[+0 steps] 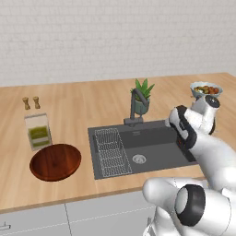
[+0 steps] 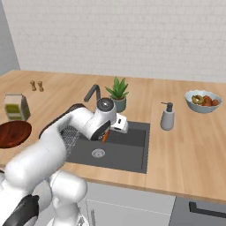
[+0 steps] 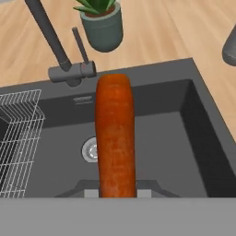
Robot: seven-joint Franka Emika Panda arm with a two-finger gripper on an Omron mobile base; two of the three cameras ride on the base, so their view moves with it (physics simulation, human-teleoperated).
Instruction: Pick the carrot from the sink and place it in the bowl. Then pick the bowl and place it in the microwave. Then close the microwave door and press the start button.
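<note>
The gripper (image 3: 117, 193) is clamped on the carrot (image 3: 115, 138), which rises from between the fingertips at centre frame in the hand view, above the sink (image 3: 184, 138) basin near the drain (image 3: 91, 150).

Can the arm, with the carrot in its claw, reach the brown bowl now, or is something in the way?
Probably yes. The claw holds the carrot above the sink; the bowl lies open on the counter, nothing between.
</note>
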